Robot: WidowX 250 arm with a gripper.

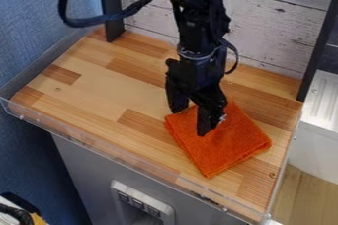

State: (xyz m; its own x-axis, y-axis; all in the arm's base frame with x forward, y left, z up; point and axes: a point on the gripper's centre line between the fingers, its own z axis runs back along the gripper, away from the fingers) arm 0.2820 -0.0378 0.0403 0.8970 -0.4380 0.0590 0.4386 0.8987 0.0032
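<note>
The black gripper [190, 122] hangs at the center-right of the wooden work surface, over the upper left part of an orange cloth [229, 144]. Its two fingers stand apart, one by the cloth's left corner and the other over the cloth, with some orange showing between them. The cloth lies folded into a rough square, turned at an angle to the surface's edges. The view does not tell whether the fingertips touch it. Part of the cloth's upper edge is hidden behind the gripper.
A clear rim [125, 151] runs along the front edge of the wooden surface [99, 83]. Black posts [110, 4] stand at the back left and right, before a whitewashed plank wall [277, 26]. A black cable [86, 21] loops from the arm at the upper left.
</note>
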